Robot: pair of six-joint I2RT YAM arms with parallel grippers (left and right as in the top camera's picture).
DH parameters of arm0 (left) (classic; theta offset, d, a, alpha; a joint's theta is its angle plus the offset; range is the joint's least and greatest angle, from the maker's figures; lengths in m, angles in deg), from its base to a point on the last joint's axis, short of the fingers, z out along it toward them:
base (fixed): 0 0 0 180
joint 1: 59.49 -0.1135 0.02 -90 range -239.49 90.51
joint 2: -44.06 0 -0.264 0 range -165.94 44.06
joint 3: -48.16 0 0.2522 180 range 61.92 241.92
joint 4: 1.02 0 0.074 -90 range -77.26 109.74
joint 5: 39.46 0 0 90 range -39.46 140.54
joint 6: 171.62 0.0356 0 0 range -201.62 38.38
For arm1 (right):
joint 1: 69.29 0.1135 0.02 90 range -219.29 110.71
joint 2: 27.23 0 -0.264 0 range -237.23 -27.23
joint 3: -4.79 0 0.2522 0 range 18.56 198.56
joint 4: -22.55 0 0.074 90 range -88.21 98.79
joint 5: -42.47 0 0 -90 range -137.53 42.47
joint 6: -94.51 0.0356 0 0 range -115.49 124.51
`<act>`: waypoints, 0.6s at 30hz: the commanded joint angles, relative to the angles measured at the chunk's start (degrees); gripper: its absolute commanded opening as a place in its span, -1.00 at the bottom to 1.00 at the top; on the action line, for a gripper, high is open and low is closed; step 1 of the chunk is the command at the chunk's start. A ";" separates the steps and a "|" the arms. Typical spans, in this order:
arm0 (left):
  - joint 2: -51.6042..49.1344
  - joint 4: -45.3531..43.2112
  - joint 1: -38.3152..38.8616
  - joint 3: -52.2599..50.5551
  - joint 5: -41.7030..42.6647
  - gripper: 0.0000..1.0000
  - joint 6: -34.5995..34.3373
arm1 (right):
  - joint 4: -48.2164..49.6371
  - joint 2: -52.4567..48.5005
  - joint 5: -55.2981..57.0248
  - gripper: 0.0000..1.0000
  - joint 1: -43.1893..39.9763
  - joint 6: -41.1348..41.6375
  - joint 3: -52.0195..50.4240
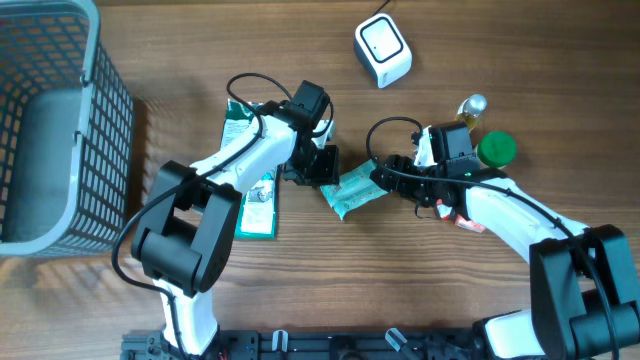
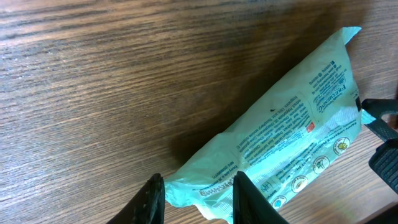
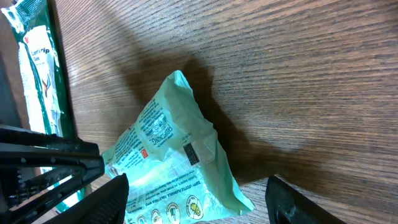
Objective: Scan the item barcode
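Warm brown wood grain ran across the whole bench (image 1: 450, 300), and nothing of the room showed beyond it. The mint-green pouch (image 1: 350, 190) sat near the middle of the bench, between the two arms, tilted, with a dark shadow under it. The left pincer (image 1: 322, 165) was narrow, its fingers (image 2: 245, 199) pinching the pouch's crimped end. The right pincer (image 1: 385, 178) stood wide at the opposite end, one finger (image 3: 115, 199) just beside the wrapper, the other apart from it. A small dark printed block, perhaps the barcode, faced the right wrist camera. The white scanner (image 1: 383, 50) waited by the far edge, well apart from the pouch. A grey plastic basket (image 1: 100, 130) filled the far left corner. Flat green packets (image 1: 262, 210) lay under the left arm, and a green-capped bottle (image 1: 495, 148) stood towards the right edge.
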State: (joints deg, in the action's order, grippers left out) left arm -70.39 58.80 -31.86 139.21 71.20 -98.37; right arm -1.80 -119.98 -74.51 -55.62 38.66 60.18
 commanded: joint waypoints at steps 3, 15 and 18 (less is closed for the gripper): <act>-3.08 -0.20 -0.09 -0.59 -1.22 -0.45 0.92 | 0.26 -0.92 -0.96 0.34 -0.04 0.15 -0.09; -4.72 -1.05 -0.04 -0.59 -1.25 -0.44 0.94 | 10.10 -10.69 -9.57 0.21 -0.02 2.05 -0.09; -4.72 -1.05 -0.04 -0.59 -1.27 -0.44 0.94 | 13.60 -14.05 -13.20 -0.01 -0.02 2.32 -0.09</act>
State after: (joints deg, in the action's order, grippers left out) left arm -73.12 58.15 -31.92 139.21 70.99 -98.37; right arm 11.05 -129.03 -83.51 -55.62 40.63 60.73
